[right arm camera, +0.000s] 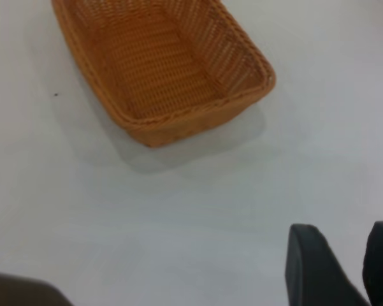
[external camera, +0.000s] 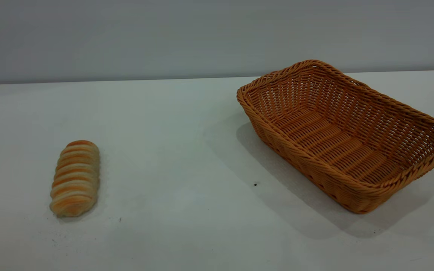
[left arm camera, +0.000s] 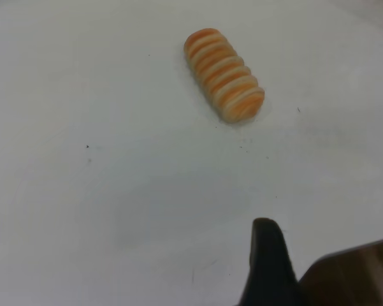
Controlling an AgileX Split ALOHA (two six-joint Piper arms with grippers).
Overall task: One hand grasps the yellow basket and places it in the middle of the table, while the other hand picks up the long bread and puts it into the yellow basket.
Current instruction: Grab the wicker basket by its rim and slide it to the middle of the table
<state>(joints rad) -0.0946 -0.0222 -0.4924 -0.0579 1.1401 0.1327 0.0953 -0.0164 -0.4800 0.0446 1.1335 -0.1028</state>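
The yellow basket (external camera: pixel 347 135) stands empty on the right half of the white table (external camera: pixel 187 150), turned at an angle. It also shows in the right wrist view (right arm camera: pixel 162 64). The long bread (external camera: pixel 75 177) lies on the table's left side, and shows in the left wrist view (left arm camera: pixel 224 74). My left gripper (left arm camera: pixel 267 261) hangs above bare table, well short of the bread and only partly in view. My right gripper (right arm camera: pixel 344 245) is open and empty above bare table, apart from the basket. Neither arm shows in the exterior view.
A grey wall runs behind the table's far edge (external camera: pixel 126 79). Bare tabletop lies between the bread and the basket. A few dark specks (external camera: pixel 255 184) dot the surface.
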